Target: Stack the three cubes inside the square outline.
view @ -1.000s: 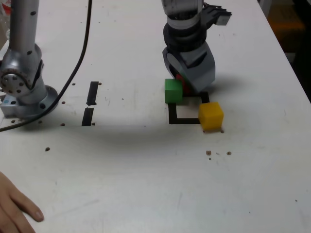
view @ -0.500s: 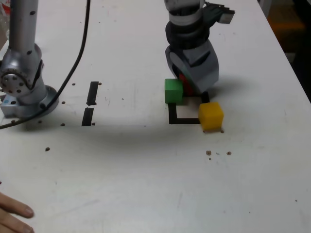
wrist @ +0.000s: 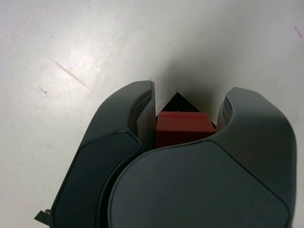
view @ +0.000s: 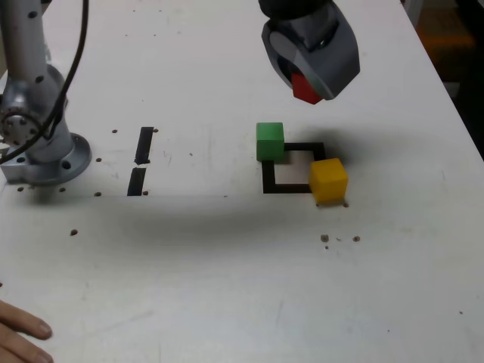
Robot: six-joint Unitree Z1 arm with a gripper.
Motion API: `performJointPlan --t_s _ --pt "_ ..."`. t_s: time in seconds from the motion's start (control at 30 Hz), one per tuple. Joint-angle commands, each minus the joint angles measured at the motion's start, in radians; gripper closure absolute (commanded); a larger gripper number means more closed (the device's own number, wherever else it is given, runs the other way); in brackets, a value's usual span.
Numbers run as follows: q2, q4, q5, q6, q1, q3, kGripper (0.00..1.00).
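With the hand, pinches the red cube above the counter, towards twelve o'clock from the square outline, likely for clearance over the green cube at ten and yellow cube at four.

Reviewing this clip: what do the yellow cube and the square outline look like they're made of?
Yellow cube: possibly painted wood or plastic, matte; its faces are evenly coloured with no sharp glare.
Square outline: likely black tape, dull; it shows as flat, straight strips on the table with no visible thickness.
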Motion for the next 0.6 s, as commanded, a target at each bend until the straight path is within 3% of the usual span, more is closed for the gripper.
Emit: performJointPlan --t_s 0.0,0.3,0.57 --pt "-0.013 -0.001 -0.02 -0.013 -0.014 0.02 0.72" --pt "-0.039 0.0 -0.092 -0.067 -0.088 0.112 0.72" --pt "-0.075 0.024 -0.128 -0.117 -0.169 0.142 0.72"
